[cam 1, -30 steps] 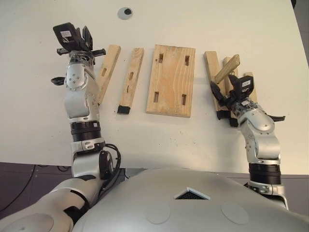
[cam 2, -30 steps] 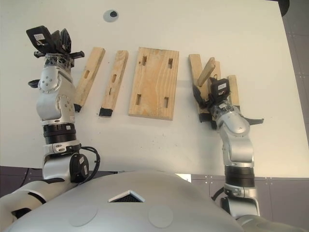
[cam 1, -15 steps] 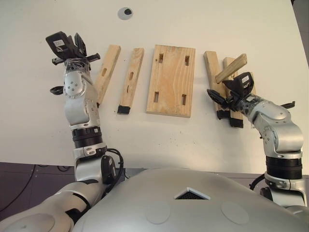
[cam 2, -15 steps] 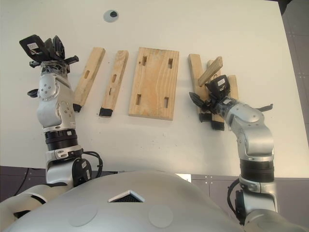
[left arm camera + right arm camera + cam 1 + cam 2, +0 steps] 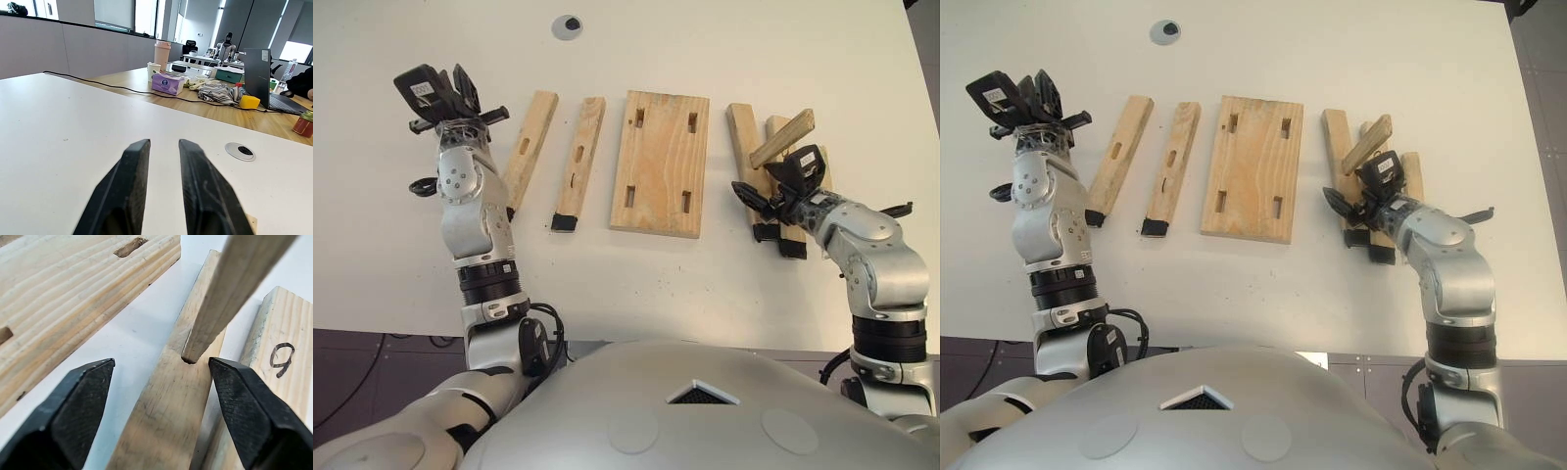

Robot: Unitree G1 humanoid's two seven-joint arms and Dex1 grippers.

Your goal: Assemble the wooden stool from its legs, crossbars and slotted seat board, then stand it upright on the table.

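Note:
The slotted seat board (image 5: 661, 162) lies flat mid-table. Two slotted legs (image 5: 530, 147) (image 5: 579, 162) lie to its left. To its right lie more legs (image 5: 741, 142), and a thin crossbar (image 5: 781, 138) leans with one end in a leg's slot (image 5: 188, 357). My right gripper (image 5: 770, 192) is open low over that leg, its fingers (image 5: 73, 416) on either side of the leg and the crossbar's foot, gripping nothing. My left gripper (image 5: 460, 90) is raised at the table's far left, clear of the legs, its fingers (image 5: 129, 166) a narrow gap apart with nothing between them.
A round cable grommet (image 5: 567, 23) sits in the white table (image 5: 705, 284) at the back. The table's right edge is close beyond the right-hand legs. Farther off stands another table (image 5: 215, 105) with a cup, boxes and a laptop.
My left gripper has drifted to the left, away from the legs. My right wrist swung out to the right and lower, and the crossbar tipped flatter; little has moved over the last half second.

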